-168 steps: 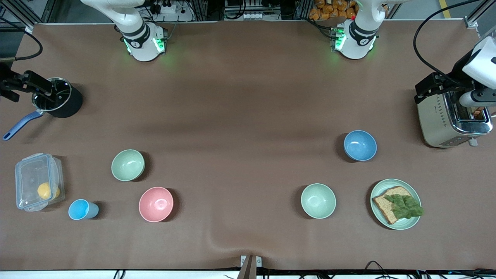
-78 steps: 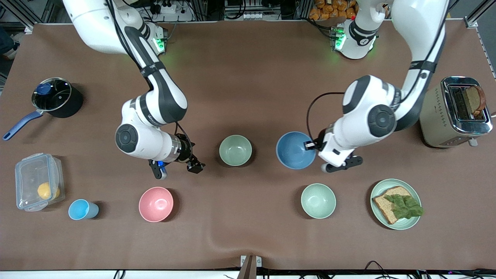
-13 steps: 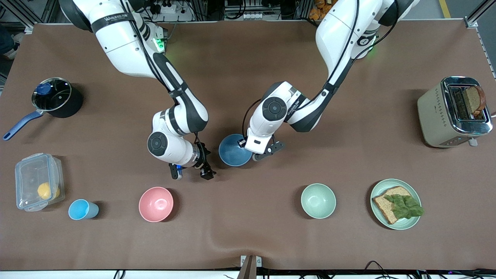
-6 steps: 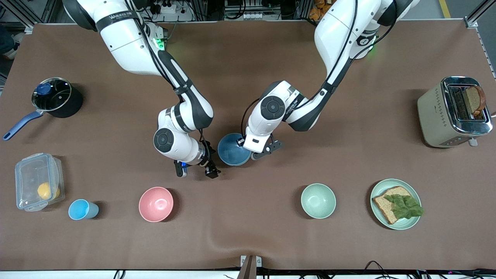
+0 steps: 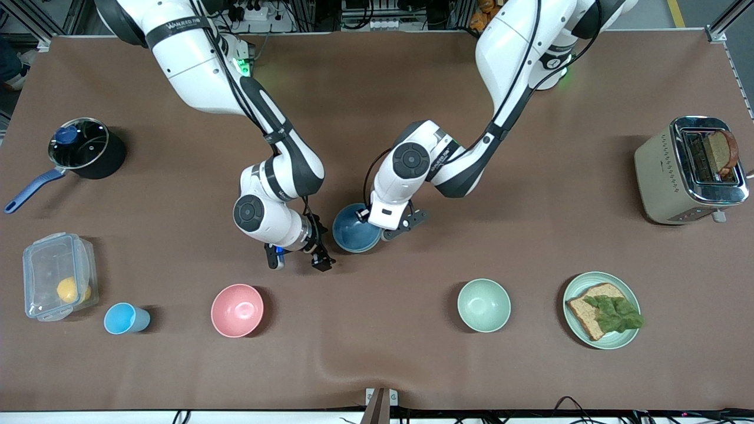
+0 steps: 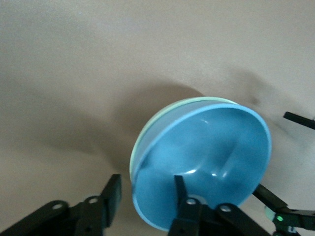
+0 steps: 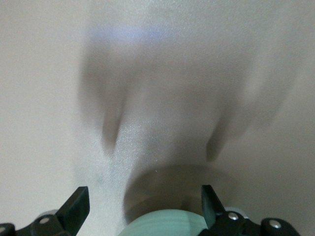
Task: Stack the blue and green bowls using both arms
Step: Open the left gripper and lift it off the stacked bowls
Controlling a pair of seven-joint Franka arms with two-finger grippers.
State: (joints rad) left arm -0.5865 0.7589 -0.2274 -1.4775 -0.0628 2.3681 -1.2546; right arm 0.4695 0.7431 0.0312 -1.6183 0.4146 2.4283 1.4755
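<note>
Carried over since earlier, the blue bowl (image 5: 356, 235) sits nested in the green bowl (image 6: 147, 135), left gripper (image 6: 147, 196) spread astride its rim, right gripper (image 5: 299, 254) spread beside it.

The blue bowl (image 5: 356, 235) sits nested in the green bowl (image 6: 162, 115) mid-table, boxed in. The left gripper (image 5: 383, 227) straddles its rim at 3 o'clock, fingers apart; the right gripper (image 5: 297, 259), fingers spread, stands just beside it at 9 o'clock. Both forearms leave 12 o'clock open between them. At 6 o'clock the table (image 5: 365, 318) lies open, between the pink bowl (image 5: 237, 310) and the mint bowl (image 5: 483, 305).
</note>
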